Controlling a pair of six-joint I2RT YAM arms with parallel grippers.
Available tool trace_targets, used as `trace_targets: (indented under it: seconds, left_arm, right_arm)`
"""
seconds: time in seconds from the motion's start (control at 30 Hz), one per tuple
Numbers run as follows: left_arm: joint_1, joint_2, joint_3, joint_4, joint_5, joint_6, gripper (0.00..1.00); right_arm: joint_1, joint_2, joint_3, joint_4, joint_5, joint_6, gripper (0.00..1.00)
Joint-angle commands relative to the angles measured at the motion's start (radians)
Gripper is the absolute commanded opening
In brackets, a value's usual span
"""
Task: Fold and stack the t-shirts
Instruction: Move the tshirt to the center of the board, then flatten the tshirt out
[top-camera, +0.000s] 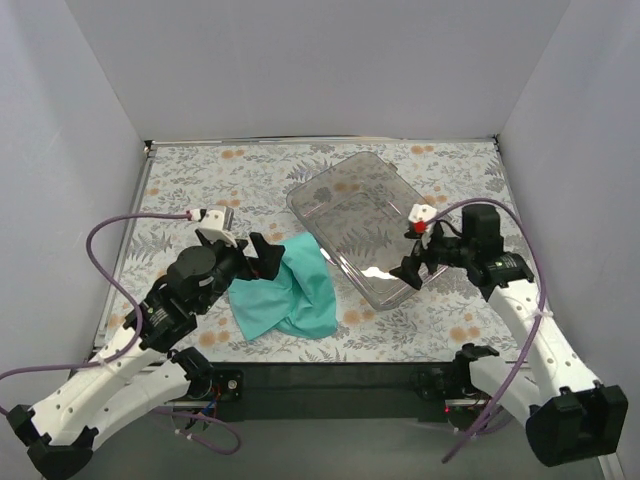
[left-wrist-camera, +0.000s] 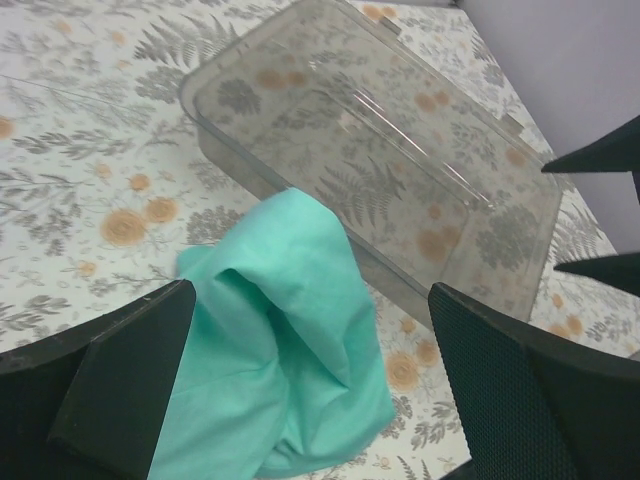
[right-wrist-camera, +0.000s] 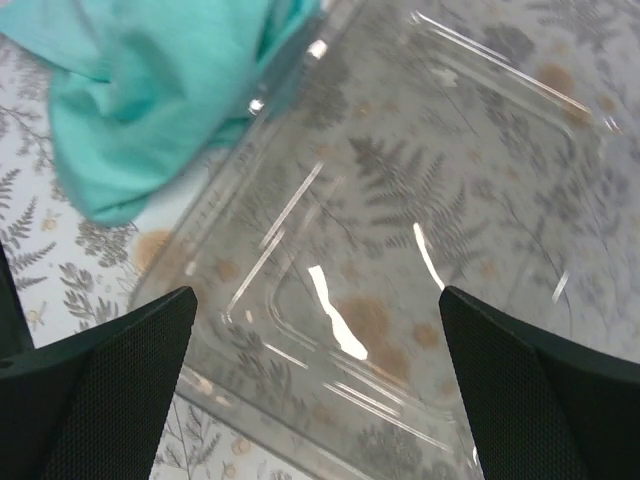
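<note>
The teal shirt (top-camera: 285, 290) lies in a loose, crumpled heap on the desk (top-camera: 200, 190), near the front edge and a little left of centre. It isn't folded. One rumpled peak of cloth rises toward the clear bin (top-camera: 360, 215), and the shirt's right side lies right up against the bin's long left wall. The bin sits slantwise on the flowered desk cover, and the leaf pattern shows through its bottom.

The left tool (top-camera: 265, 255) is at the shirt's upper left edge, pointing across it toward the bin. From its own camera the two black fingers (left-wrist-camera: 120, 380) stand wide apart with the shirt (left-wrist-camera: 290, 330) spread below and between them. Nothing is pinched, and I can't tell whether either finger touches the cloth. The bin (left-wrist-camera: 250, 170) lies just beyond.

The right tool (top-camera: 410, 270) hangs over the bin's near right corner, also spread wide and holding nothing. Its camera looks down through the bin's clear floor (right-wrist-camera: 400, 200), with both fingers (right-wrist-camera: 110, 390) at the bottom corners of the view. The shirt (right-wrist-camera: 150, 90) bunches at the far rim, top left. The two tools are well apart, with the bin's near end between them.
</note>
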Motion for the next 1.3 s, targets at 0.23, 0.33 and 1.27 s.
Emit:
trace_targets:
  seconds: [0.23,0.33,1.27]
  left_arm:
    - [-0.002,-0.220,-0.081,-0.153,-0.155,0.073,0.98]
    - [-0.002,-0.265,-0.081,-0.146,-0.161,0.074,0.98]
    - [-0.002,-0.290,-0.104,-0.123,-0.152,0.086,0.98]
  right_arm:
    - [0.478,0.339,0.268,-0.155,0.434,-0.001,0.93]
    - [0.562,0.421,0.326,-0.154,0.516,0.041,0.92]
    - [0.299,0.703,0.458,-0.007,0.840,0.311,0.01]
